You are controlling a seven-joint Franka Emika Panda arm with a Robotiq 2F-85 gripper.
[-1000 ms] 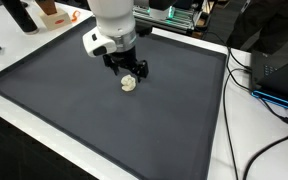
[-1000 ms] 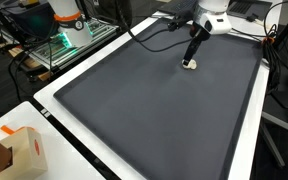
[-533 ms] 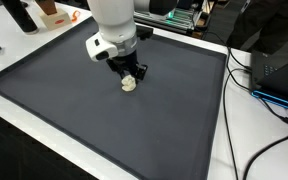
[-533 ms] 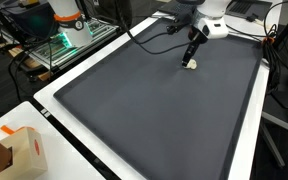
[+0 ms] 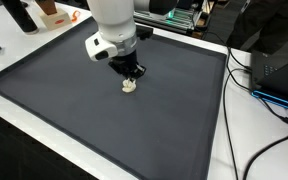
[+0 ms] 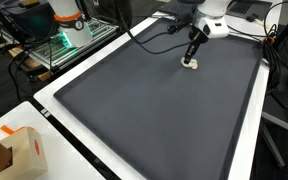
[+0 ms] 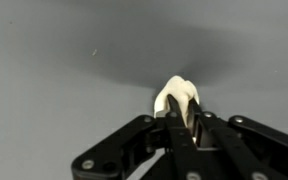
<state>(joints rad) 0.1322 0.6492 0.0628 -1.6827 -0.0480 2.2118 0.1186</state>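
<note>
A small cream-white lumpy object (image 5: pixel 129 86) lies on the dark grey mat (image 5: pixel 94 120), towards the mat's far side in both exterior views. The object (image 6: pixel 190 64) sits right under the arm's black gripper (image 6: pixel 191 58). In the wrist view the gripper (image 7: pixel 182 112) comes in from the bottom, and its two black fingers (image 7: pixel 173 128) stand close together, pinching the cream object (image 7: pixel 174 96), whose rounded top sticks out beyond the fingertips. The gripper (image 5: pixel 130 78) points straight down from the white arm. The object still rests on the mat.
The mat lies on a white table (image 5: pixel 246 110). Black cables (image 5: pixel 259 88) run along the table beside a dark box (image 5: pixel 280 70). An orange and white box (image 6: pixel 24 150) stands at a near corner. A metal rack with equipment (image 6: pixel 59 40) stands beyond the mat.
The fingers, spread wide round the cream object a second ago, have drawn in and shut on it. The arm has hardly moved and the object keeps its place.
</note>
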